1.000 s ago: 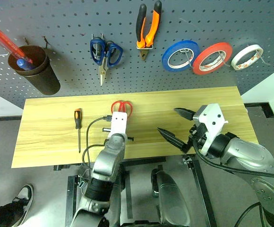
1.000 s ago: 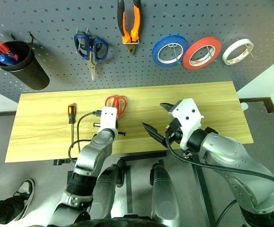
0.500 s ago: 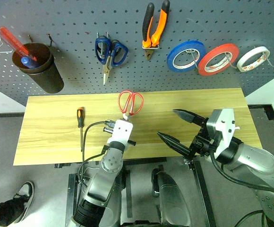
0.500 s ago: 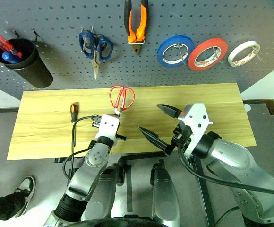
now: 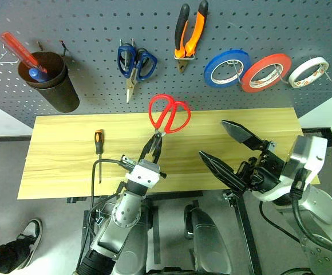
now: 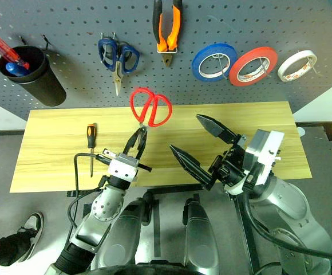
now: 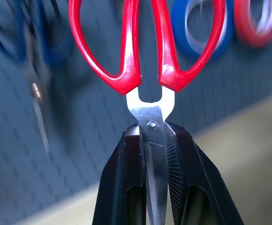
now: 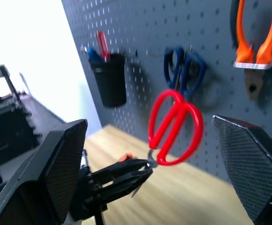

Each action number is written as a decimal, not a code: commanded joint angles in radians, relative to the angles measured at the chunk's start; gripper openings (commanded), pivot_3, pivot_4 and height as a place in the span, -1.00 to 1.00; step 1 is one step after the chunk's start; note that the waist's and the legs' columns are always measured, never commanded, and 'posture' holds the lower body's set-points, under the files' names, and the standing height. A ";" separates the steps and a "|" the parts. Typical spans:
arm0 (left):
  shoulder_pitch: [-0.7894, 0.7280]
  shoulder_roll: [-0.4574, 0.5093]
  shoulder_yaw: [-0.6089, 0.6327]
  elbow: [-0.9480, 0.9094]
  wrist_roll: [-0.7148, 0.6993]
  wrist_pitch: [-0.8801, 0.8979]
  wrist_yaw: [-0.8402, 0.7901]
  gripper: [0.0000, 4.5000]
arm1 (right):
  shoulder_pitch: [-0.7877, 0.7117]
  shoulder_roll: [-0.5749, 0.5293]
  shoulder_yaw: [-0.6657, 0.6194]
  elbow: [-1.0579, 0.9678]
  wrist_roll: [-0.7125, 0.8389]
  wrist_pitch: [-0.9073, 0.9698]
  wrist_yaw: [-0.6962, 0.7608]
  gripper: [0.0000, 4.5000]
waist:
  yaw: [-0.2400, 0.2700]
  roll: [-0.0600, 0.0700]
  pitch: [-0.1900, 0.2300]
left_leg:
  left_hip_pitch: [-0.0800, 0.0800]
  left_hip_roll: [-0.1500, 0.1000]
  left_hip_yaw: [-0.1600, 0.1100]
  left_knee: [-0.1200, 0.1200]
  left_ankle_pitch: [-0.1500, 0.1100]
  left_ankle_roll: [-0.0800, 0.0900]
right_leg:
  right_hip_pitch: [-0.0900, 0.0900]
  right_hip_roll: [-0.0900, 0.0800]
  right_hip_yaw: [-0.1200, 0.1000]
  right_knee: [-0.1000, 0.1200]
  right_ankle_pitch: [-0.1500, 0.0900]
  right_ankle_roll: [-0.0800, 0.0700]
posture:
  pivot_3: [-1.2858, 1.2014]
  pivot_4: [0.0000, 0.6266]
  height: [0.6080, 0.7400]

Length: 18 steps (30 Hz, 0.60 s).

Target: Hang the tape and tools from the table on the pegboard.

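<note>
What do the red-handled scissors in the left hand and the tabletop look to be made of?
Red-handled scissors: glossy red loops, likely moulded plastic; blades bright bare metal with a visible pivot rivet, probably steel. Light yellowish table: wood grain, matte, evenly streaked; could be laminate rather than solid wood.

Left gripper (image 5: 153,147): black fingers (image 7: 126,187) with ribbed pads, clamped on the silver blades of the red-handled scissors (image 5: 169,113). Right gripper (image 5: 229,149): black fingers (image 8: 63,164) with a fine cross-hatch texture, beside a white housing. Beyond both grippers, the pegboard (image 5: 97,23) was dark grey with a regular grid of pale holes; on it were blue-handled scissors (image 5: 135,62), orange-and-black pliers (image 5: 189,28), a blue tape roll (image 5: 227,67), a red-orange tape roll (image 5: 265,71), a white tape roll (image 5: 308,71) and a dark brown cup (image 5: 54,83). The table (image 5: 63,172) was yellowish wood-grain. Left of the left gripper lay a black-and-orange screwdriver (image 5: 98,150).
</note>
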 commanded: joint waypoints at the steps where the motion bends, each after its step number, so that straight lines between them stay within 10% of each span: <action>1: -0.010 -0.011 0.024 -0.024 0.056 -0.118 0.040 -0.89 | 0.004 0.017 -0.006 -0.003 0.010 -0.048 0.012 1.00 | 0.000 0.000 0.000 | 0.000 0.000 0.000 0.000 0.000 0.000 | 0.000 0.000 0.000 0.000 0.000 0.000 | 0.04 0.11 0.61; 18: -0.141 -0.029 0.240 0.012 0.129 -0.114 0.117 -0.89 | -0.006 0.003 0.006 0.037 -0.014 -0.064 0.030 1.00 | -0.001 0.000 -0.001 | 0.001 0.000 0.001 0.003 0.000 0.000 | 0.001 0.004 -0.001 0.003 0.002 0.003 | 0.04 0.11 0.61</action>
